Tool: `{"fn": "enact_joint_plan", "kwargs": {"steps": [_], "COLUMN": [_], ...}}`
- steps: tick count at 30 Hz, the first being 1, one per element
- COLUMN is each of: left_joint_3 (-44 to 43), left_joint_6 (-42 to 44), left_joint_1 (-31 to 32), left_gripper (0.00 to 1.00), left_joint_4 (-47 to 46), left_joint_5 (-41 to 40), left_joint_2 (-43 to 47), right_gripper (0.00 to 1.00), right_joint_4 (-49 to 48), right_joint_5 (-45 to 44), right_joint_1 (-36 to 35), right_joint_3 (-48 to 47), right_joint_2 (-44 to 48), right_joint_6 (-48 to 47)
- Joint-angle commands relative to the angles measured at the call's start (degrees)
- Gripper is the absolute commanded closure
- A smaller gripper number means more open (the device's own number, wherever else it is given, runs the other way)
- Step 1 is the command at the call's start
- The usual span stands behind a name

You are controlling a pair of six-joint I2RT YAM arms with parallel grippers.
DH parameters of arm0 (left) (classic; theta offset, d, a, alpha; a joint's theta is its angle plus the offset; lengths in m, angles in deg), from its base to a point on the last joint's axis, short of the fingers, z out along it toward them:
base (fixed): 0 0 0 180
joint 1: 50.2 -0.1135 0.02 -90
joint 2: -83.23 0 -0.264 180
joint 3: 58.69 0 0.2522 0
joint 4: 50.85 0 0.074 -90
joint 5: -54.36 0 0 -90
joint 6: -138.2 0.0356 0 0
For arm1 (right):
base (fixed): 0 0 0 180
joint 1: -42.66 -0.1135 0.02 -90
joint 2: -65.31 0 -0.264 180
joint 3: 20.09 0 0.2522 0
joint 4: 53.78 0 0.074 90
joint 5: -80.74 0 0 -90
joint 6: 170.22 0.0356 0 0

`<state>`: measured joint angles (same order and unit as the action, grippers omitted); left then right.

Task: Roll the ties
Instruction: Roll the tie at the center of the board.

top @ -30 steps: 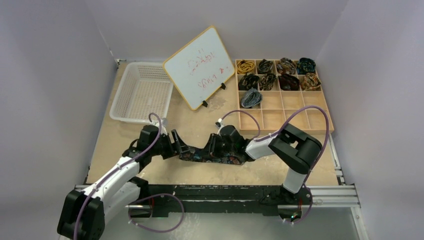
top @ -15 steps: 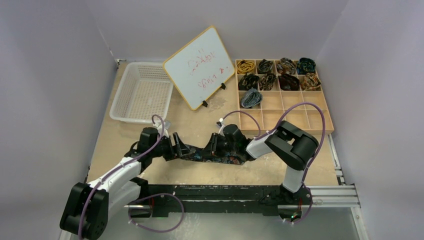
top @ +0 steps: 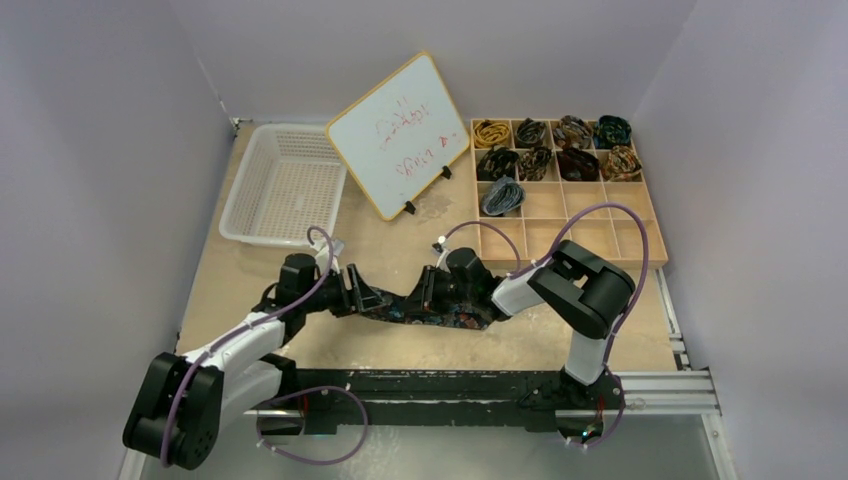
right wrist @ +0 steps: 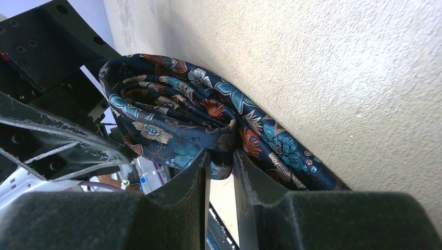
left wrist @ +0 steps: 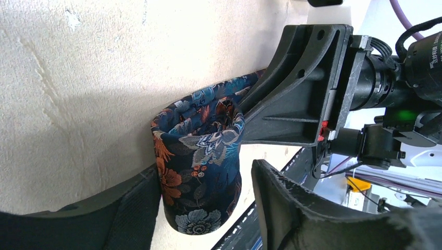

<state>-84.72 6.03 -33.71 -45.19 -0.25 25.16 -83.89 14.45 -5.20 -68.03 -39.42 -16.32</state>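
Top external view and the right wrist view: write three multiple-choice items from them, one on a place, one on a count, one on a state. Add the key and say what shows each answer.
1. Where does the white basket stand?
A. Far left of the table, left of the whiteboard
B. At the near edge, between the arms
C. In the far right corner

2. How many rolled ties sit in the wooden tray?
A. Six
B. Nine
C. Twelve

3. What is the right gripper doing?
A. Hanging open above bare table
B. Pinching a fold of the floral tie
C. Gripping a marker pen

Key:
1 A, because the basket sits beside the board's left edge.
2 B, with four coils in the far row, four in the next and one grey-blue coil below them.
3 B, since the wrist view shows both fingers nearly together with fabric between them.
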Motion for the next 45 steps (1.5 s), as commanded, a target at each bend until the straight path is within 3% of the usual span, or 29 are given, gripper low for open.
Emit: {"fn": "enact_joint_plan", "kwargs": {"steps": [1,7,12,19,27,33,38,45], "left_joint_3": [0.0,-1.8,-4.6,-7.6,-11.3,-14.5,-19.2,-24.7], "left_joint_6": [1.8,2.7,3.7,3.2,3.8,4.4,1.3,-0.9], "left_joint_1": [-0.4,-0.3,-0.3,-0.2,1.0,4.8,11.8,15.3], "left_gripper": [0.43,0.61,0.67,0.68,0.7,0.7,0.7,0.7], "left_joint_4": [-4.0,-0.2,7.2,15.5,21.8,24.3,31.1,39.4], "left_joint_5": [2.3,0.1,-4.6,-8.9,-15.1,-18.3,-29.3,-39.7], "left_joint_2": [-0.9,0.3,3.5,6.4,5.7,4.0,2.1,0.8], "right_gripper": [0.75,0.75,0.7,0.61,0.67,0.69,0.67,0.64], "right_joint_4": [6.2,6.3,8.0,11.3,24.5,27.4,27.5,26.4], "right_joint_5": [-1.7,-0.2,-0.5,-3.3,-15.1,-16.8,-16.3,-13.0], "right_joint_1": [0.3,0.2,0.3,0.3,0.1,-0.3,-0.3,-0.4], "right_joint_3": [-0.2,-1.4,-2.4,-5.0,-10.2,-9.6,-8.6,-9.2], "right_joint_2": [-1.8,-0.7,3.0,8.2,8.4,8.0,10.3,14.1], "right_joint_6": [-2.5,-3.2,-4.1,-6.9,-13.2,-14.1,-14.6,-13.6]}}
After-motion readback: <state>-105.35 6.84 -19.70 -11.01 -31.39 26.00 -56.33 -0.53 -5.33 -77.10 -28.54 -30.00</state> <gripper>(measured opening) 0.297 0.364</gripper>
